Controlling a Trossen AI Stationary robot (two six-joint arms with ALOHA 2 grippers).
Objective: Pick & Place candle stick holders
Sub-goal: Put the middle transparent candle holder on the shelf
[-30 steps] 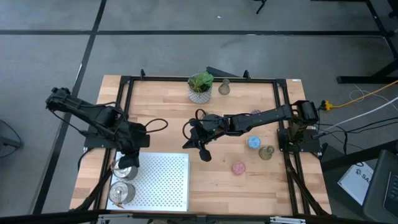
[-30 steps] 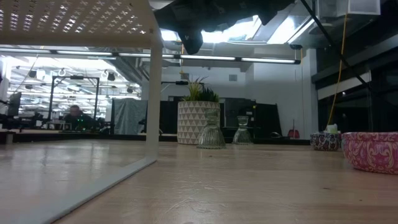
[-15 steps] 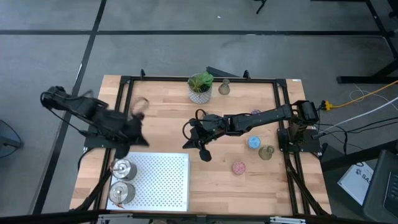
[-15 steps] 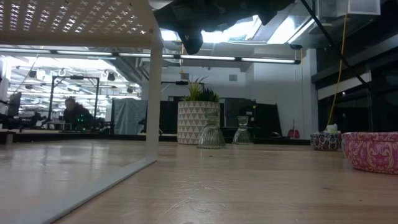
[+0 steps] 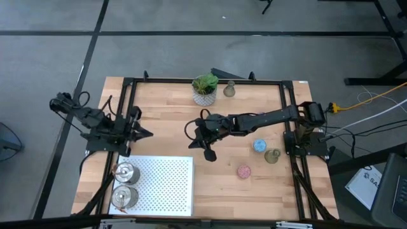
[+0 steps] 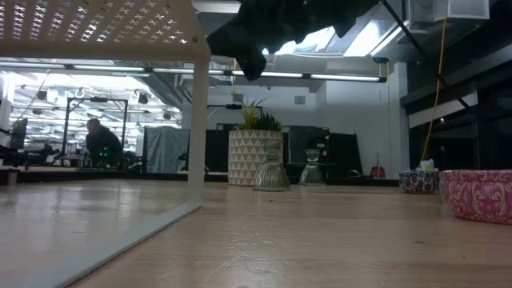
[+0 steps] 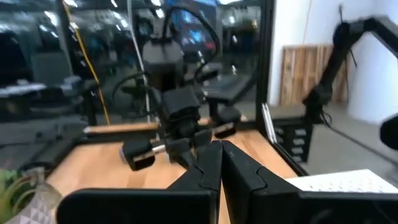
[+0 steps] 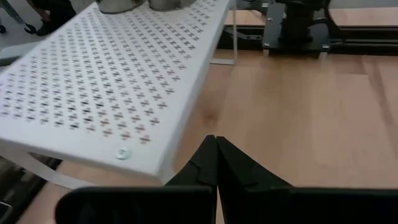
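Two shiny silver candle stick holders (image 5: 126, 173) (image 5: 124, 197) stand on a white perforated shelf (image 5: 166, 186) at the near left. By the right edge, a blue holder (image 5: 259, 145), an olive-grey one (image 5: 272, 156) and a pink one (image 5: 244, 171) stand on the table. Another olive-grey holder (image 5: 229, 90) stands at the far edge, and a purple one (image 5: 261, 115) peeks from under the right arm. My left gripper (image 5: 149, 133) is shut, level, beyond the shelf's far edge. My right gripper (image 5: 208, 155) hangs shut over mid-table, right of the shelf.
A green plant in a white pot (image 5: 205, 89) stands at the far middle. A black frame (image 5: 127, 95) runs round the table. Bare wood lies between the shelf and the holders on the right. A person (image 6: 100, 144) shows in the room behind.
My left gripper has swung away from above the far silver holder toward the table's far edge. It has tipped up from pointing down to pointing level and has rolled. It stays shut. Both silver holders stand on the shelf as before.
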